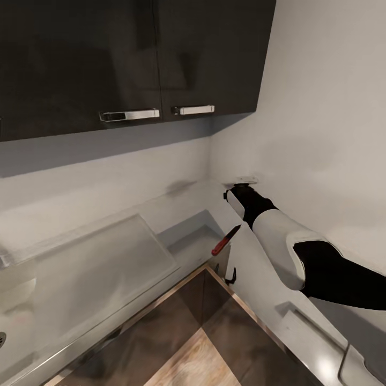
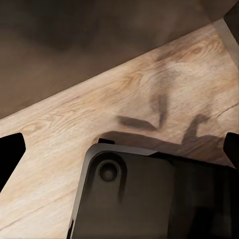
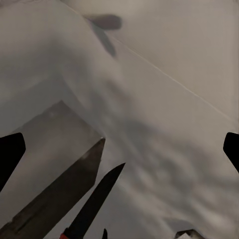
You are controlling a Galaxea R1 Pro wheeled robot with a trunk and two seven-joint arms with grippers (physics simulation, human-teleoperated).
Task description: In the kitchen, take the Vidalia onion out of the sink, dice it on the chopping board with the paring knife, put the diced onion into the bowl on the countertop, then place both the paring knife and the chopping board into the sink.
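One paring knife (image 1: 226, 240) lying on countertop (image 1: 187, 203) inner corner, near metal front edge, blade up and away, red part low. Right gripper (image 1: 234, 194) near wall above corner; whether it grips knife, cannot tell. Left gripper state: cannot tell; its wrist view looks on wood floor (image 2: 124, 99). Knife likely light, stiff, sharp; take by handle, never blade. Two cabinet handles (image 1: 130, 114) on upper doors. Steel drainboard (image 1: 96, 262) along left counter run.

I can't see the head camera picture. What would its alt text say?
The robot's right arm reaches over a grey countertop in a kitchen corner, with a paring knife showing beside it, blade up. Dark wall cabinets hang above; a steel drainboard lies at left.
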